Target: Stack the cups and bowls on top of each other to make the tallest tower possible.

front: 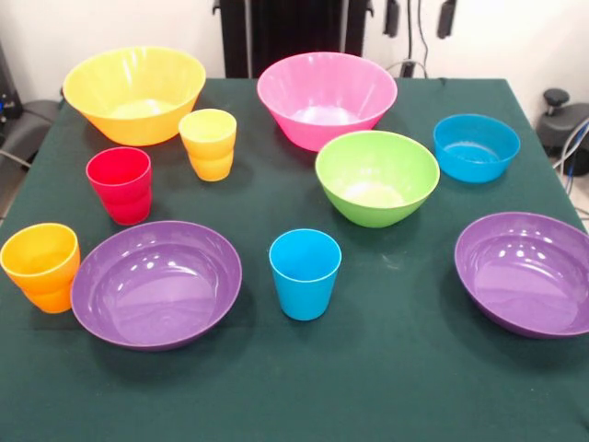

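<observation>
All cups and bowls stand apart and upright on the green table [386, 387]; no tower stands. The cups are red [120, 184], yellow [209, 144], orange [40, 267] and blue [305, 273]. The bowls are large orange-yellow [134, 94], large pink [327, 98], lime green [376, 177], small blue [476, 146] and two purple, one at the left [156, 283] and one at the right [529, 273]. My gripper [419, 18] shows only as two dark tips at the top edge, behind the pink bowl. The tips are spread apart with nothing between them.
The robot's black pedestal [294, 32] stands at the table's far side. Dark equipment sits off the table's right edge [563, 115] and a chair at its left [23, 124]. Bare cloth runs along the near edge.
</observation>
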